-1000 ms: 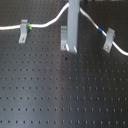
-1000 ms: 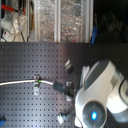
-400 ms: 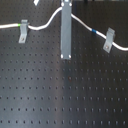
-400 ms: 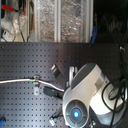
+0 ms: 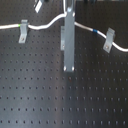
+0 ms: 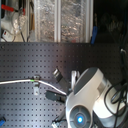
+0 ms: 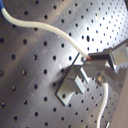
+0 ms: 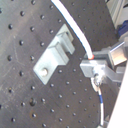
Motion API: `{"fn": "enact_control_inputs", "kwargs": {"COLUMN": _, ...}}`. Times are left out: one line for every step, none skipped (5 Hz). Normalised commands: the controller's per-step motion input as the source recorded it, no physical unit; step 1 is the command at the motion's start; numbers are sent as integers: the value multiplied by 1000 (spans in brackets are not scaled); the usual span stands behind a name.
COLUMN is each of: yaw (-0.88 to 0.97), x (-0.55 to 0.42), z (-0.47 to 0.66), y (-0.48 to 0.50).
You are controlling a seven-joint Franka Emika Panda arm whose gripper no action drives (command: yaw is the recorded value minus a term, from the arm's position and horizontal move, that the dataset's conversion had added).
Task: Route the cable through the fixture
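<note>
In the first exterior view the long thin white cable (image 5: 45, 24) comes in from the edge of the black perforated tabletop (image 5: 50, 95) at the first exterior view's left. Its green band (image 5: 22, 23) sits over the left slanted grey clip (image 5: 22, 36). At mid-tabletop the cable rises to the gripper's fingers, above the small upright grey metal fixture (image 5: 67, 47). In both wrist views the hand (image 8: 94, 60) is closed on the cable, which runs just beside the fixture's notched head. Whether it is seated in the slot I cannot tell, so I judge the routing nearly done, with seating and release left. Further right, the cable carries its blue band (image 5: 95, 32) just short of the right slanted grey clip (image 5: 108, 41).
</note>
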Motion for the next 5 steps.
{"fn": "enact_control_inputs", "kwargs": {"yaw": -3, "x": -123, "z": 39, "y": -22}}
{"fn": "enact_control_inputs", "kwargs": {"yaw": -131, "x": -532, "z": 143, "y": -425}}
{"fn": "enact_control_inputs", "kwargs": {"yaw": 0, "x": 0, "z": 0, "y": 11}}
{"fn": "enact_control_inputs", "kwargs": {"yaw": 0, "x": -322, "z": 364, "y": 483}}
{"fn": "enact_control_inputs", "kwargs": {"yaw": 0, "x": -19, "z": -1, "y": 141}}
